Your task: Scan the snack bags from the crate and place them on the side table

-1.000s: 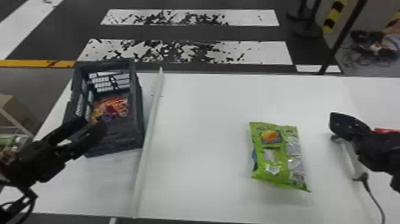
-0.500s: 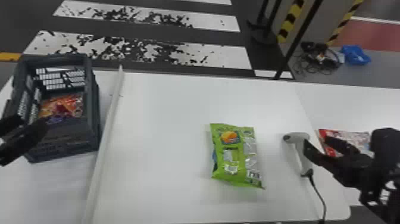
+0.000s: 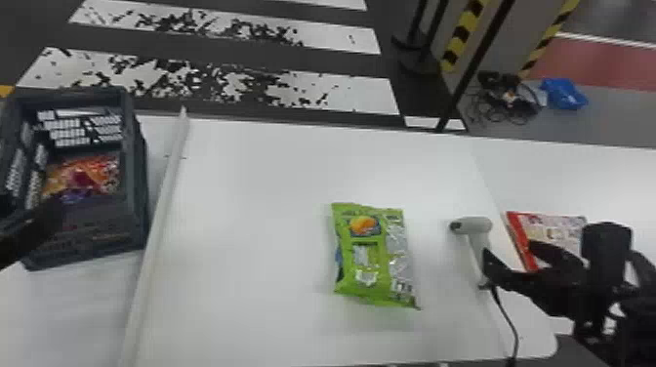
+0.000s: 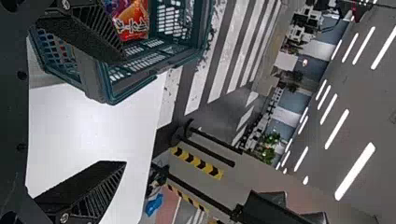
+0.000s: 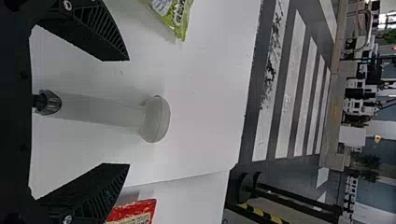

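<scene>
Your right gripper [image 3: 510, 251] stood open, straddling the scanner [image 3: 474, 226], while a green snack bag [image 3: 366, 258] lay nearby on the white table [image 3: 263, 219]. Your left gripper [image 3: 32, 214] (also open) hovered at the crate [image 3: 134, 195].

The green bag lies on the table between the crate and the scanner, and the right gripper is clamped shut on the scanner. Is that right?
No: the right gripper is open; the right wrist view shows its fingers apart on either side of the scanner, not touching it. The green bag does lie on the table between the crate and scanner.
</scene>
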{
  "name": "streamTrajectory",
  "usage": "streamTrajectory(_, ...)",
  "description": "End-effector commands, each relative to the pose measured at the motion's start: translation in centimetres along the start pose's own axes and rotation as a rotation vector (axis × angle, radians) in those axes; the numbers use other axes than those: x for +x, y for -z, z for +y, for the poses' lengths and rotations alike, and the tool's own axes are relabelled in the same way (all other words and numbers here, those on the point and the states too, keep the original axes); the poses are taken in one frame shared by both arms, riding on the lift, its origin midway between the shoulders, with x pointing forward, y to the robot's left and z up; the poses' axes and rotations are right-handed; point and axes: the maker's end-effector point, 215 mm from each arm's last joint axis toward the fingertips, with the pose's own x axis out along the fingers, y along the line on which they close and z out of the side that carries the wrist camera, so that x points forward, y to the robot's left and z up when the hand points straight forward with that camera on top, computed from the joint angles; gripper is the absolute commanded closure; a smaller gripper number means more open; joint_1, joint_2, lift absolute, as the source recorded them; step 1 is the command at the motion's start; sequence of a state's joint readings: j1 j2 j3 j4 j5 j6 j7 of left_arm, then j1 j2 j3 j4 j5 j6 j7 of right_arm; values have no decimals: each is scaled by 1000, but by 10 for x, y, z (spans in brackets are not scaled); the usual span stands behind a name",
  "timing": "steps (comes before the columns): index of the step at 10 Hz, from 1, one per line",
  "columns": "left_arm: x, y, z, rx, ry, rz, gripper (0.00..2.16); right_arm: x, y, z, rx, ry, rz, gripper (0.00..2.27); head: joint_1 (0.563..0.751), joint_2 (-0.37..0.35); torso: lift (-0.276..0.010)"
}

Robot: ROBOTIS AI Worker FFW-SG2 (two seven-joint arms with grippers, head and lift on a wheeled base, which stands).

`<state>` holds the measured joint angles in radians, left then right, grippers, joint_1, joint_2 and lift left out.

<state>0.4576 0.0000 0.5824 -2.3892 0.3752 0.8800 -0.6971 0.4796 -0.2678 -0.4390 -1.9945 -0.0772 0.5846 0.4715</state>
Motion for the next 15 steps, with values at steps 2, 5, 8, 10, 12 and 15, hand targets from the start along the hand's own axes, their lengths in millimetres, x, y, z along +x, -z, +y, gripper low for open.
streamTrajectory(2,7,12,-5,-8,-47,48,83,23,8,-7,4,-28,34,60,695,-188,-94)
streamTrajectory(5,15,5,-16,29,-66,41,83,44,17,-14,9,-42,87,53,695,-208,-94)
streamTrajectory(8,15,-5,-15,62,-91,18,83,61,25,-7,17,-69,123,87,695,-216,-94)
streamTrajectory(10,19,-18,-16,117,-108,-23,87,74,27,-4,25,-92,141,461,695,-204,-94)
streamTrajectory(12,26,-31,-19,178,-128,-72,87,76,34,-3,23,-98,178,1494,695,-193,-94)
streamTrajectory(15,35,-53,-22,275,-164,-167,87,72,32,-7,34,-77,173,2246,695,-194,-94)
